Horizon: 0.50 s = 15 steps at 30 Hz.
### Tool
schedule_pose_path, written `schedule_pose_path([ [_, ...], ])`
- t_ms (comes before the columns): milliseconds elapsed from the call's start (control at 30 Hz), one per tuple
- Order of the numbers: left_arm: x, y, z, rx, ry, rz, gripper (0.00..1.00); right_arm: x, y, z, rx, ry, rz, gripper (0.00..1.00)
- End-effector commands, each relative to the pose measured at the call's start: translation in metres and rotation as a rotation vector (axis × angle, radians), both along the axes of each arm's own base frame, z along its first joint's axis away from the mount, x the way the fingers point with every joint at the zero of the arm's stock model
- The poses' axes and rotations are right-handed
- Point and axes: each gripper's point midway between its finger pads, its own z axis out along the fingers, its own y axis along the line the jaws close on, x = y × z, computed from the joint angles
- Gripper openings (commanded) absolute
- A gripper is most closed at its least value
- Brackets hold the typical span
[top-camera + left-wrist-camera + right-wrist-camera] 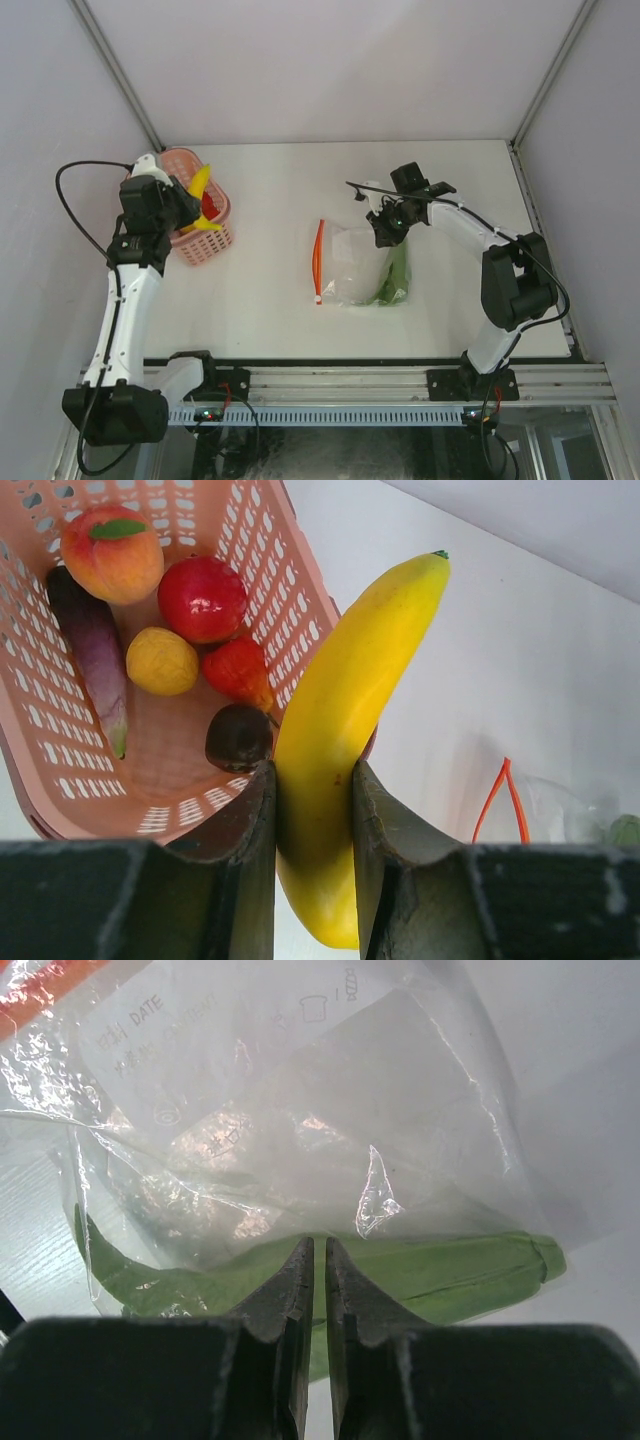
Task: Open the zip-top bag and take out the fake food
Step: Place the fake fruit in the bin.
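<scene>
At the far left of the counter [270, 190], the left arm [130, 290] reached over a pink perforated basket [300, 590]. The left jaws were pinching a yellow banana [340, 720] near its lower end, and the fruit was held tilted in the air above the basket's right rim, its green tip pointing up and away. Inside the basket lay a purple eggplant [90, 650] along the left wall, a peach [112, 552] at the far end, a red round piece [202, 598], a yellow round piece [162, 661], a red tapered piece [238, 670] and a dark round piece [238, 737] nearest the jaws.

Well apart from the basket, near the middle of the counter, the zip-top bag [350, 265] lay flat. Its red-orange zipper strip [319, 260] ran along the bag's left edge, and in the left wrist view the strip's two halves stood parted. A green leafy piece [395, 275] sat inside the bag against its right side.

The right arm [505, 280] bent in from the right edge. The right jaws were pressed almost together at the bag's far right corner, nipping the clear film just above the green piece.
</scene>
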Motion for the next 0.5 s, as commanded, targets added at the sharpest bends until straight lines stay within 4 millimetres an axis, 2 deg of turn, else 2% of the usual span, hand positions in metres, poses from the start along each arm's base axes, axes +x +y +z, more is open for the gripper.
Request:
schedule_pose_path([
  [0,0.018,0.003,0.035,-0.042,-0.105,0.001,0.00,0.003,0.002,0.020,0.040,-0.061,0.013,0.08],
  [200,0.028,0.028,0.033,-0.052,-0.109,0.092,0.00,0.003,0.002,0.020,0.040,-0.060,0.012,0.08],
  [467,0.036,0.074,0.008,0.008,-0.002,0.316,0.00,0.001,0.005,0.022,0.049,-0.061,0.023,0.08],
])
